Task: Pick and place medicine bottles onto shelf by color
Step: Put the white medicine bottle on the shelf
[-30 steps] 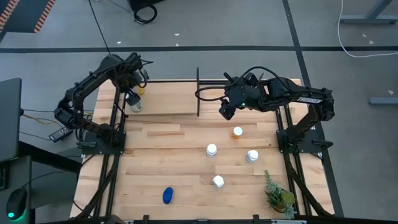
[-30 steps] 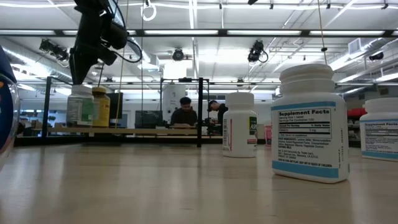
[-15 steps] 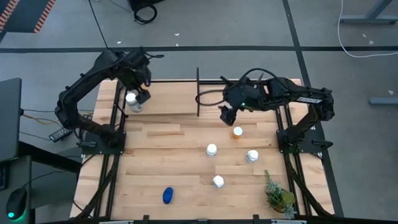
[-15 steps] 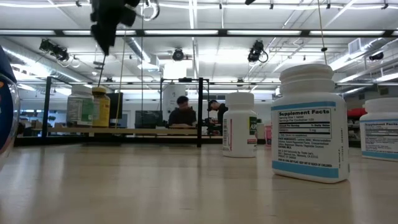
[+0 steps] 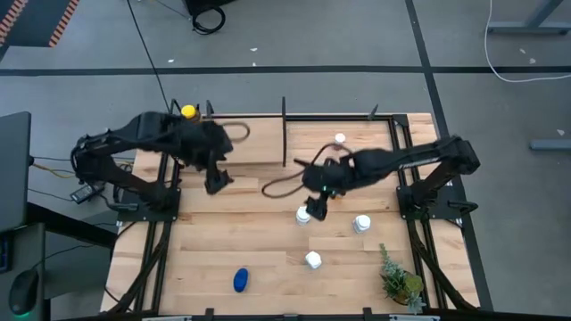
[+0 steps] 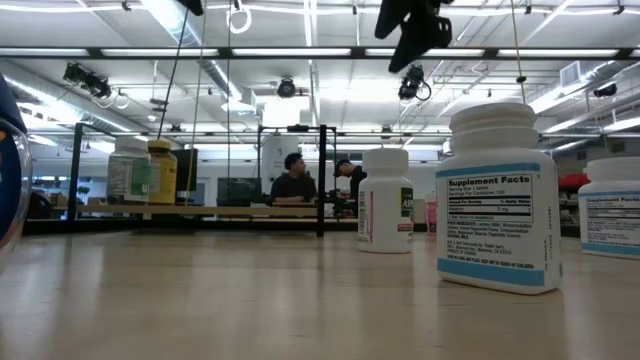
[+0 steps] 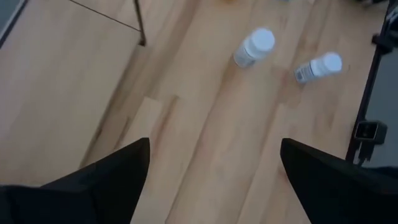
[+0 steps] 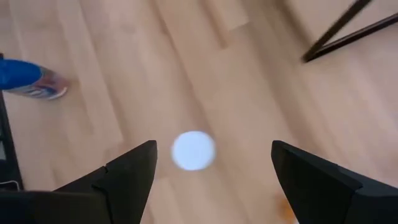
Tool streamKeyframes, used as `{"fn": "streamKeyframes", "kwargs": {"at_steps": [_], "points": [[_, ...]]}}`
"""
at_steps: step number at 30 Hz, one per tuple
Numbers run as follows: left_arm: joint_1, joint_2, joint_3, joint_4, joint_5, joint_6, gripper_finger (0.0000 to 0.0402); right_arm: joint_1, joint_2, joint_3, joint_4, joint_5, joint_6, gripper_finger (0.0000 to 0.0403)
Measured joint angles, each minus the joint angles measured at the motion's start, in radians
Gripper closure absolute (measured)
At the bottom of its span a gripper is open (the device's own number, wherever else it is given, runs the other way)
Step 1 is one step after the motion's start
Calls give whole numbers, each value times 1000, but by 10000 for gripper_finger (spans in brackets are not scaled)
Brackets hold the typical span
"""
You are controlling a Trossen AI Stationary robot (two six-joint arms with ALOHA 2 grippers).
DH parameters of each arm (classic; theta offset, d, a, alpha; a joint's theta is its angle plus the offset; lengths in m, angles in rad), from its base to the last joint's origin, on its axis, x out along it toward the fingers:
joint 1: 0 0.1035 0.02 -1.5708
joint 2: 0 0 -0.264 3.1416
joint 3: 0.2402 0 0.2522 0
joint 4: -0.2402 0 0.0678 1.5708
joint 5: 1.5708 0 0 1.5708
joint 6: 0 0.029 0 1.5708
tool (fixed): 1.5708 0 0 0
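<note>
Hovering my released right pincer [image 8: 211, 163] over a white-capped bottle [image 8: 193, 150] standing mid-counter [image 5: 259, 250]; next I must descend and grasp it. Left pincer [image 7: 214, 163] is released, empty.

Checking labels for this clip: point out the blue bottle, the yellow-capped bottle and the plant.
blue bottle [image 5: 241, 280]: high view, middle of its body.
yellow-capped bottle [image 5: 188, 111]: high view, on its cap.
plant [image 5: 399, 281]: high view, its leaves.

Smooth matt wood table [image 5: 268, 259]; glossy plastic bottles [image 6: 497, 200].
</note>
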Motion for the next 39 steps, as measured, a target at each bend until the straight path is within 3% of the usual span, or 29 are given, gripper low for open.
{"fn": "streamKeyframes", "kwargs": {"at_steps": [6,10,18,29,39], "points": [[-183,6,0,-3,-97,-132,36,77,-1,-162,265,32,12,79],[-275,-3,-1,-4,-135,-228,37,97,-1,-240,302,99,102,79],[-428,-13,-1,-8,-218,-344,46,102,33,-288,357,116,148,68],[-536,-13,-1,-17,-247,-452,47,75,164,-283,367,108,215,65],[-546,-13,-1,-25,-275,-517,47,75,190,-283,375,65,237,84]]}}
